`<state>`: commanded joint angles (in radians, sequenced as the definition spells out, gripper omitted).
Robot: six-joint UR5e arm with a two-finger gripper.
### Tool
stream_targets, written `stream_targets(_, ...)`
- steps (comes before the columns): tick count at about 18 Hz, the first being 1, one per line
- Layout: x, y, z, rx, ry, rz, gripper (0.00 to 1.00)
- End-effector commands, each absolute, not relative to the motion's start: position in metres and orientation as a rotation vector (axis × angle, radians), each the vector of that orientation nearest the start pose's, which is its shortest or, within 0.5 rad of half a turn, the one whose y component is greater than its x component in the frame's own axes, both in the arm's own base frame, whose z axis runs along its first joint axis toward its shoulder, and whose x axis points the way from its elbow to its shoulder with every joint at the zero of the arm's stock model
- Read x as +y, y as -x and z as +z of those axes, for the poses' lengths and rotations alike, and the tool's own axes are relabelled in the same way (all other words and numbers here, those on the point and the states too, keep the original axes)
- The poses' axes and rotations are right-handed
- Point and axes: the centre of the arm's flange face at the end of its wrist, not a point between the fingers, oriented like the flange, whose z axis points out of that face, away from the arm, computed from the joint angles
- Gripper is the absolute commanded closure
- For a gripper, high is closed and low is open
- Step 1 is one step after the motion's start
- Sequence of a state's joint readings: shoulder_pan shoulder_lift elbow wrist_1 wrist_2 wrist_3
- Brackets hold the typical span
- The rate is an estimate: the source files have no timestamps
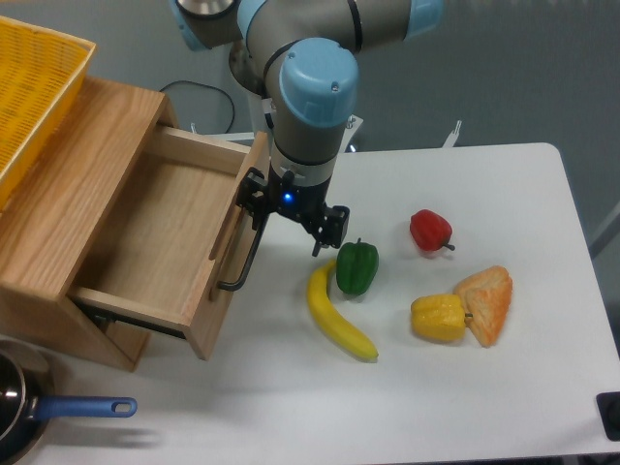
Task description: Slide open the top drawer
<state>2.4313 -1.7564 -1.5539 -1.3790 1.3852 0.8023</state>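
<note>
The top drawer (155,232) of the light-oak cabinet (58,213) stands pulled well out to the right, and its inside is bare. Its front panel (225,312) carries a long black bar handle (242,266). My gripper (289,218) points down at the upper end of that handle. Its fingers are spread. The left one is tucked between the bar and the panel, while the right finger (325,229) hangs free over the table, close to the green pepper.
A yellow mesh basket (29,87) sits on the cabinet top. On the table lie a banana (337,315), a green pepper (356,267), a red pepper (430,231), a yellow pepper (438,318) and an orange wedge (486,302). A pan with a blue handle (82,408) is at front left.
</note>
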Motion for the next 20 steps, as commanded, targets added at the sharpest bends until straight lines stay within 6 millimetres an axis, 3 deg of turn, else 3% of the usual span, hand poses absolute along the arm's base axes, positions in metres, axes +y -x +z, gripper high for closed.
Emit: stream_targets(20,0.472,0.352,0.417,-0.073,2.980,-0.156,0.00)
